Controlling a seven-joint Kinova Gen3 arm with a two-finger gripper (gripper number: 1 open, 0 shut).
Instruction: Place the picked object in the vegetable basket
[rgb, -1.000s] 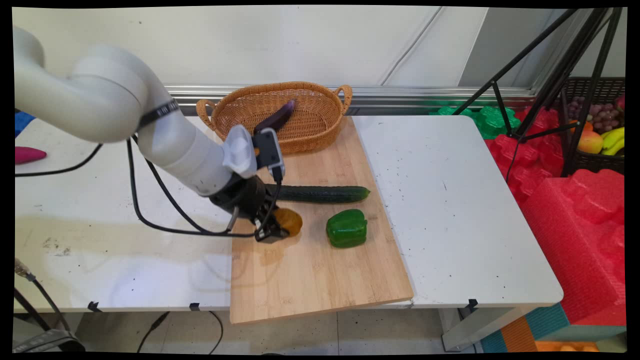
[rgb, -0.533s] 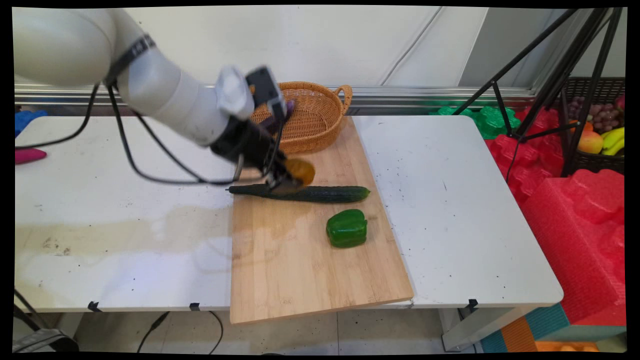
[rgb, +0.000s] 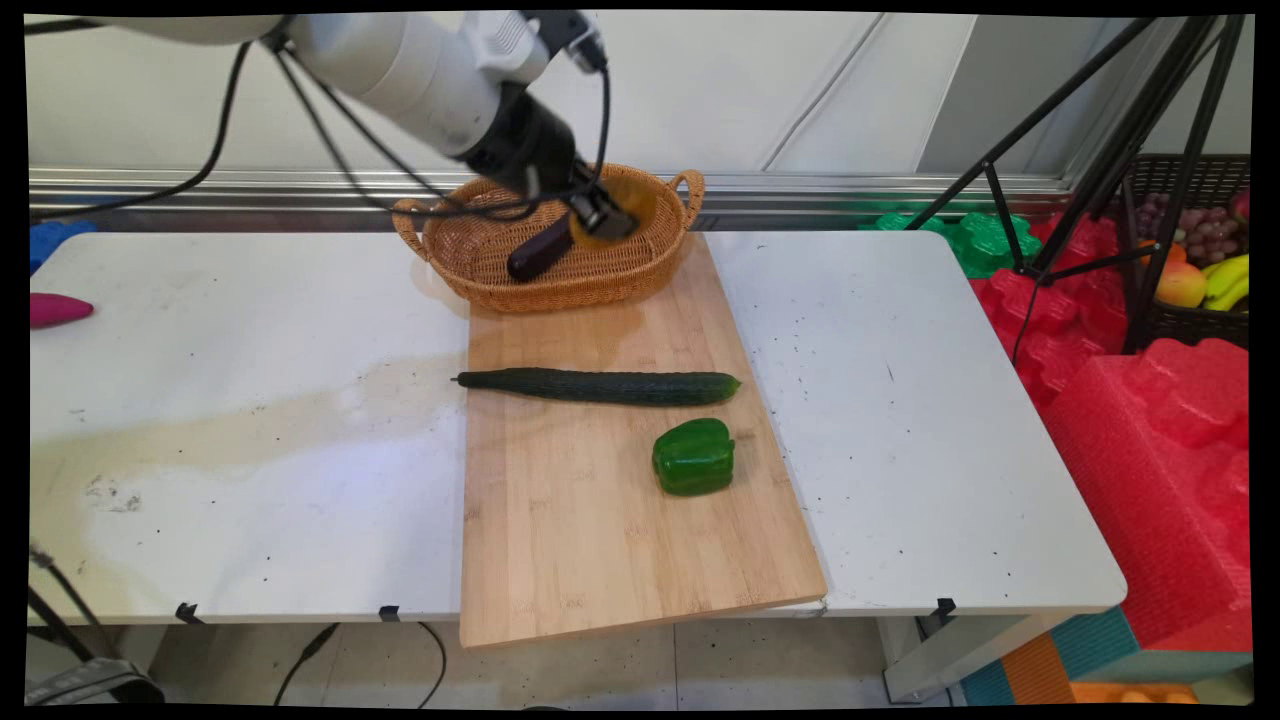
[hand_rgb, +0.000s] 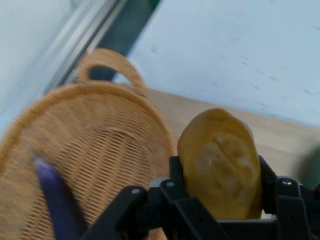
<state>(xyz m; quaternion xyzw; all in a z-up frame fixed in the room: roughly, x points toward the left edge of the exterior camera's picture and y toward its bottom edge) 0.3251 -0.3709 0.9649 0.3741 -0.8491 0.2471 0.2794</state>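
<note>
Now my gripper (rgb: 607, 217) (hand_rgb: 220, 192) is clamped on a yellow-brown potato (rgb: 625, 208) (hand_rgb: 220, 162), its long axis running along my fingers, above the wicker basket (rgb: 640, 265) (hand_rgb: 100, 145) holding an eggplant (rgb: 537, 255) (hand_rgb: 57, 200).

The gripper (rgb: 606, 222) hangs in the air over the wicker basket (rgb: 640, 265), its two black fingers (hand_rgb: 176, 172) pressed against the sides of a yellow-orange potato (hand_rgb: 220, 162). The potato is a smooth, rounded oval with a dull, slightly mottled skin; its blunt end sticks out well past the fingertips, and it fills the whole gap between them. Just below and beside the fingers, inside the basket, lies a dark purple eggplant (rgb: 540, 252), long and slim, slanted across the woven bottom. The basket is oval, tan, with a looped handle (hand_rgb: 107, 65) at each end; its far handle lies beyond the fingertips.
</note>
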